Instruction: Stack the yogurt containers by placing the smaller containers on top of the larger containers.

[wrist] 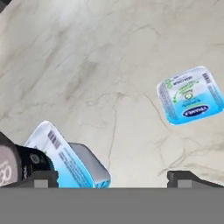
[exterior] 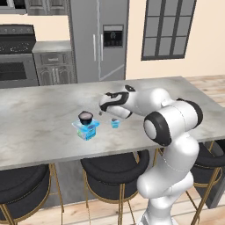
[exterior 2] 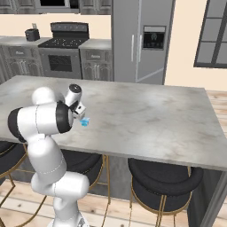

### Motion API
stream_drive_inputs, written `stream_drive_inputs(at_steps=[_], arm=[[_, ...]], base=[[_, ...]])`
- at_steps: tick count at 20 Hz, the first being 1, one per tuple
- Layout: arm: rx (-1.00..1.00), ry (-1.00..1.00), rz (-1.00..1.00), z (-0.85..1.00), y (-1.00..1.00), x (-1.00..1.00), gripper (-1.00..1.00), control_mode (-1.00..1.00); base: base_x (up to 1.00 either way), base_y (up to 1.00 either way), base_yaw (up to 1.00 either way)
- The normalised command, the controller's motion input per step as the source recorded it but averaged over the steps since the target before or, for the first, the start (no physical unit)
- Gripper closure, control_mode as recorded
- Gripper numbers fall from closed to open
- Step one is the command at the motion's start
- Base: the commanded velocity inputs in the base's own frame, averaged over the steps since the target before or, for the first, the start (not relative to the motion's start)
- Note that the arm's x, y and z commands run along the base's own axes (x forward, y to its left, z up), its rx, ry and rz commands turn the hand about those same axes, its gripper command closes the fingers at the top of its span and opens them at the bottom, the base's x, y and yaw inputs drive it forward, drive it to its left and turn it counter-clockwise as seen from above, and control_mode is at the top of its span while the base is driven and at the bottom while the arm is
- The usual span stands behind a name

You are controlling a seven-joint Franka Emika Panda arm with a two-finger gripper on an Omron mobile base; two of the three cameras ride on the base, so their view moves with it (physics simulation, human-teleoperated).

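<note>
Marbled grey counter [exterior: 44, 105] carries everything, toward its near edge. On it the boxy blue pack [exterior: 86, 130] already bears the black cup [exterior: 85, 116], round and pale-topped. Just beside the pack sits the tiny light-blue cup [wrist: 191, 94], squarish with rounded corners (foil printed). The gripper [wrist: 111, 177], jaws spread wide and empty, hovers between them; the tiny cup lies off to its far side, apart.

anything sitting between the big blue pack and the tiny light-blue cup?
No. In the hand view, only bare marble counter separates the blue pack from the light-blue cup.
</note>
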Motion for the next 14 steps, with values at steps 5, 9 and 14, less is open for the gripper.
stream_drive_inputs(at_steps=[5, 9, 14], arm=[[-0.16, 0.0, 0.01, 0.0, -0.07, 0.0, -1.0, -1.0], [-0.12, 0.0, 0.0, 0.0, -0.18, 0.0, -1.0, -1.0], [-0.1, 0.0, 0.0, 0.0, -0.26, 0.0, -1.0, -1.0]], base=[[0.0, 0.0, 0.0], [0.0, 0.0, 0.0], [0.0, 0.0, 0.0]])
